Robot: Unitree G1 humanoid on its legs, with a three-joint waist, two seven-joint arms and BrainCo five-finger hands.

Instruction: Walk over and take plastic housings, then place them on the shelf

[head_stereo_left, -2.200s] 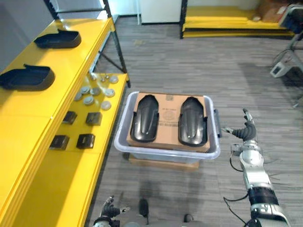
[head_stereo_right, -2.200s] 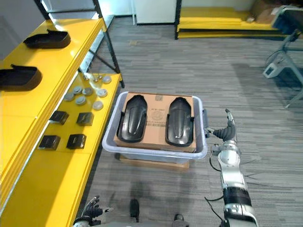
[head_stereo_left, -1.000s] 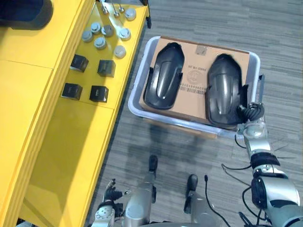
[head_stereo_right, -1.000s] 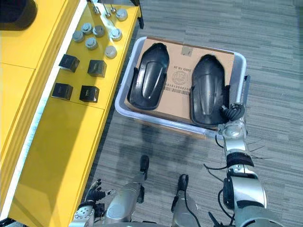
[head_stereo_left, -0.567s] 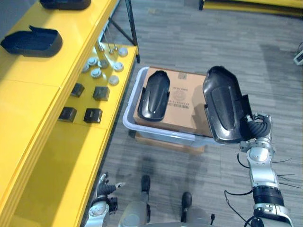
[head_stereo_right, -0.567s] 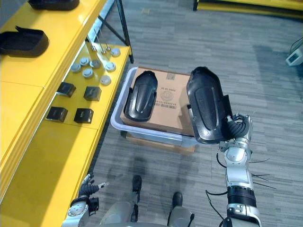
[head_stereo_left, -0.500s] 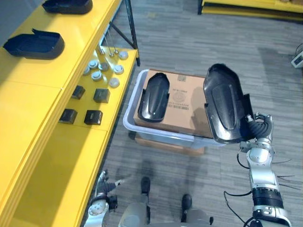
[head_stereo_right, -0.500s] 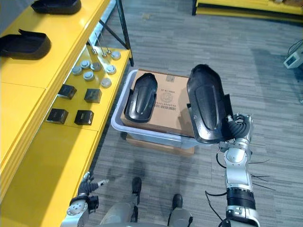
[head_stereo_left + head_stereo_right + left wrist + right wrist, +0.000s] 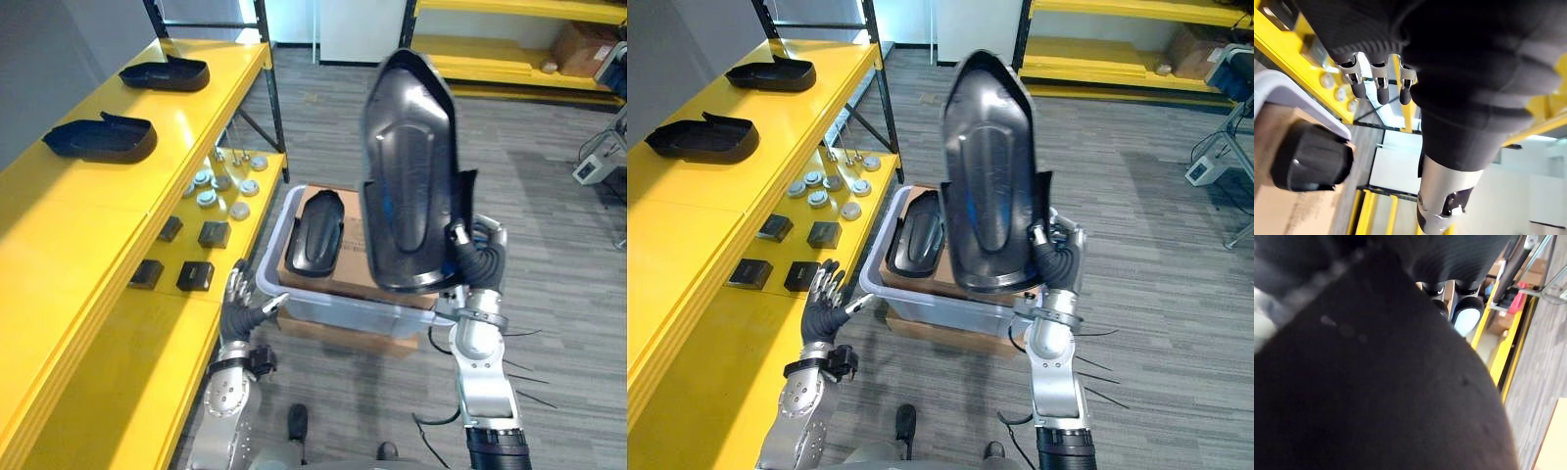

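Observation:
My right hand (image 9: 477, 257) is shut on the lower edge of a black plastic housing (image 9: 407, 166) and holds it upright, high above the bin. In the right wrist view its dark surface (image 9: 1376, 382) sits very close. A second black housing (image 9: 315, 232) lies on the cardboard inside the clear bin (image 9: 323, 304). My left hand (image 9: 823, 308) is open, fingers straight, beside the bin's near left corner and touching nothing. Two more black housings (image 9: 98, 139) (image 9: 167, 73) rest on the top level of the yellow shelf (image 9: 59, 255) at the left.
The lower yellow shelf level carries small black blocks (image 9: 196, 276) and several silver discs (image 9: 220, 191). A black shelf post (image 9: 272, 108) stands behind the bin. Another yellow rack (image 9: 509, 69) runs along the far wall, with grey carpet between.
My right hand has raised the housing higher and nearer, up above the bin. My left hand has come up beside the bin's left corner. The camera has tilted up.

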